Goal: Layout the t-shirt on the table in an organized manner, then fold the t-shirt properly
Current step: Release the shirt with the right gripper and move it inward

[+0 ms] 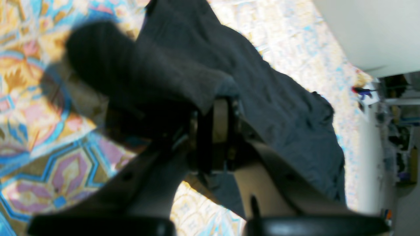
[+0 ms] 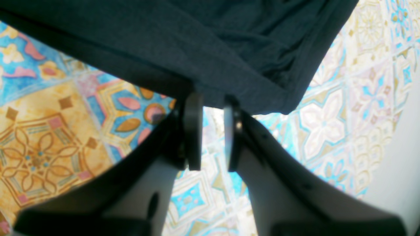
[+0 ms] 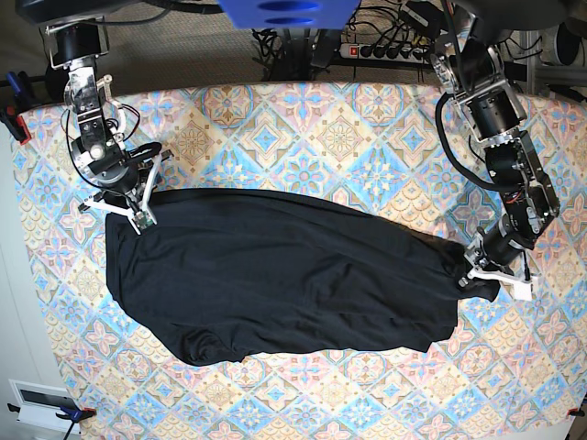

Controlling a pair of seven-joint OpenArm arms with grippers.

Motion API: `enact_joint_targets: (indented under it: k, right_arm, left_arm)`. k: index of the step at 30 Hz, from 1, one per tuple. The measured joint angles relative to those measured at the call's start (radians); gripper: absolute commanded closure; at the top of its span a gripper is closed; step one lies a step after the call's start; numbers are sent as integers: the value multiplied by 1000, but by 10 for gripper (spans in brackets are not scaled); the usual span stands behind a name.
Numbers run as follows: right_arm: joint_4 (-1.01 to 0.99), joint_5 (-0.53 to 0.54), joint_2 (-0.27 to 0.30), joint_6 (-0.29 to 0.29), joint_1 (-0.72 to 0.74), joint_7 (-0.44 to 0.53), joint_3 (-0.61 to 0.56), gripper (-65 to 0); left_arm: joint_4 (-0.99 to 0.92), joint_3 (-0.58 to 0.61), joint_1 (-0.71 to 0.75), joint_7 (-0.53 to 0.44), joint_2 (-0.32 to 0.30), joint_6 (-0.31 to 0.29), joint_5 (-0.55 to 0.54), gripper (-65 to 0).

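Observation:
The black t-shirt point(image 3: 275, 275) lies spread lengthwise across the patterned table point(image 3: 303, 128), wrinkled along its near edge. My left gripper point(image 3: 481, 275) is at the shirt's right end, where the fabric is drawn to a point. In the left wrist view the left gripper point(image 1: 213, 108) is shut on bunched t-shirt point(image 1: 279, 98) fabric that drapes over the fingers. My right gripper point(image 3: 138, 218) is at the shirt's far left corner. In the right wrist view the right gripper point(image 2: 211, 98) has its jaws a little apart, well above the t-shirt point(image 2: 213, 39) hem, with the table point(image 2: 49, 131) showing between them.
A power strip point(image 3: 385, 50) and cables lie behind the table's far edge. A clamp point(image 3: 16, 124) holds the cloth at the far left corner. Bare patterned cloth shows beyond and in front of the shirt.

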Motion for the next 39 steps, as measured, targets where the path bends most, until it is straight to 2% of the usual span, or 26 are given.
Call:
enact_joint_targets:
  k: [4,7,12,15,19,27,29,34,36,38,39]
  right_arm:
    - [-23,4,-2,5,-2,1,-21,-223]
    - [-23,0,10,-1,0,0,-67,-257]
    - [-23,-6,14,3,0,3,-187,-257]
    - [-23,-115,37,0,2,39,-256,-257]
    - [-53,-243,36,-13,11,83,-326,-257]
    - [-114,-245,50,-1,108,86,-423,-257]
    - [-145,-247,42,-15,138,135,-440,-257]
    - [-112,-263,33,-17,135,103,-435,-256]
    - [-72,-222,33,17,110,74,-377,-256]
    - [-31,-179,30,3,55,76,-276,-256]
    - [-12,-124,31,4,35,67,-227,-256]
  left_arm:
    - [-2,55,-3,-9,-4,3,0,-1]
    - [-2,60,-8,-8,3,-3,-6,-1]
    - [-2,59,-3,-8,-5,0,-2,-1]
    - [-2,59,-3,-9,-7,0,-1,-1]
    - [-2,60,-3,-8,-1,0,-1,-1]
    - [-2,59,-2,-9,-2,0,-3,-1]
    - [-2,59,0,-8,-4,0,-1,-1]
    - [-2,59,0,-8,-7,0,-1,-1]
    - [-2,56,1,-8,-10,1,-2,-1]
    - [-2,56,-3,-10,-7,1,-3,-1]
    - [-2,55,-3,-8,-7,0,-2,-1]
